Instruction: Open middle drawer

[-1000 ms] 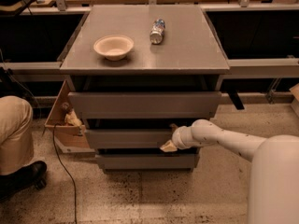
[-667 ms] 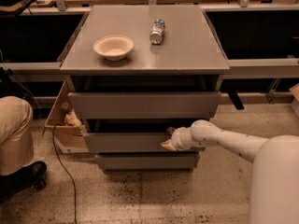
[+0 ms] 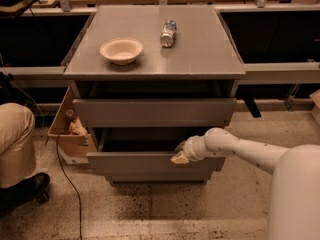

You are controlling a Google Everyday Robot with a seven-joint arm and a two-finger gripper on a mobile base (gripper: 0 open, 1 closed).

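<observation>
The middle drawer (image 3: 135, 163) is grey; the cream gripper (image 3: 180, 157) sits at its top edge; the bowl (image 3: 121, 50) is beige, the floor (image 3: 150, 209) speckled.

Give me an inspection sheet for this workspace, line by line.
Surface: grey cabinet top, holding two items.
Job's things: middle drawer stands partly out, dark gap above its front.
Clutter: pale bowl and a can lying on its side, both on top.
Grippers: claw at the middle drawer's upper edge, right of centre.
Cables: one black cable across the floor, left.
Surroundings: cardboard box beside the cabinet; a person's leg at the left edge.
</observation>
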